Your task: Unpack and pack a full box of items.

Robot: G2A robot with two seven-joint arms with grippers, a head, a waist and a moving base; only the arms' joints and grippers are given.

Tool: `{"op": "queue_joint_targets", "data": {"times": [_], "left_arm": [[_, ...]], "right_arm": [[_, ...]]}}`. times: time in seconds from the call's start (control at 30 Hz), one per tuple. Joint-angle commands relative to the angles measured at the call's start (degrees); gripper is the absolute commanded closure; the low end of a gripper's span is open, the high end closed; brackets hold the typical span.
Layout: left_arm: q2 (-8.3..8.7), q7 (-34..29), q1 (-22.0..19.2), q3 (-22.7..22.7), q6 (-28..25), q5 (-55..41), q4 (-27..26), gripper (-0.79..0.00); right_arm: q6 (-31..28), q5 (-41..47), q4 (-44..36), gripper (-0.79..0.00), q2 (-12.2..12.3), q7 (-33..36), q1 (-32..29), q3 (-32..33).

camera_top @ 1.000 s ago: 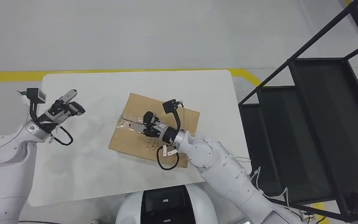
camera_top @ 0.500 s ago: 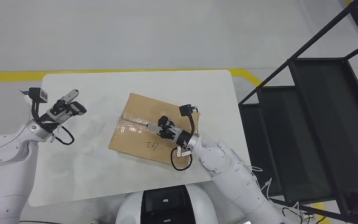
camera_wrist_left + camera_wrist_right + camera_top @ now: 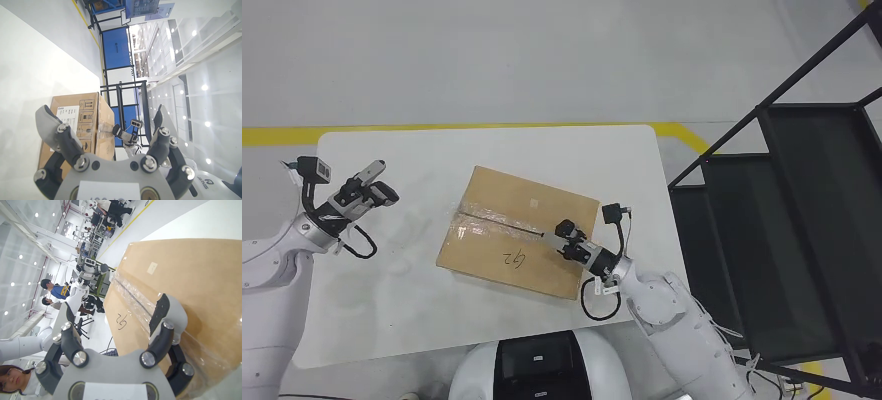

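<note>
Lying sealed with clear tape [image 3: 132,296] at mid white worktop [image 3: 392,290] is the brown cardboard box [image 3: 512,215]. The right gripper [image 3: 564,238] is held over the seam, fingers [image 3: 164,309] spread. The left gripper [image 3: 376,182], fingers likewise spread, is held well apart.

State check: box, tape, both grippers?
box: closed, top flaps down and sealed.
tape: clear strip on the top seam, wrinkled; cannot tell if it is cut.
left gripper: open, empty, away from the box.
right gripper: open, empty, at the box's top, one finger over the tape; contact unclear.
</note>
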Motion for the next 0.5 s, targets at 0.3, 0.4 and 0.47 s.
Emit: {"op": "queue_joint_targets", "data": {"times": [0.3,0.4,0.47], "left_arm": [[-0.13,-0.2,-0.7,0.4,0.0,0.2,0.1,-0.785],[-0.11,-0.2,-0.5,0.1,-0.2,0.1,0.2,-0.785],[-0.08,-0.2,-0.3,-0.1,-0.3,0.0,0.3,-0.785]], "right_arm": [[-2.3,1.3,-0.8,-0.785,0.2,-0.1,-0.7,-2.1],[-1.5,0.7,0.4,-0.785,0.0,-0.1,1.3,-4.2],[-1.0,0.6,1.5,-0.785,-0.2,-0.1,2.5,-5.4]]}}
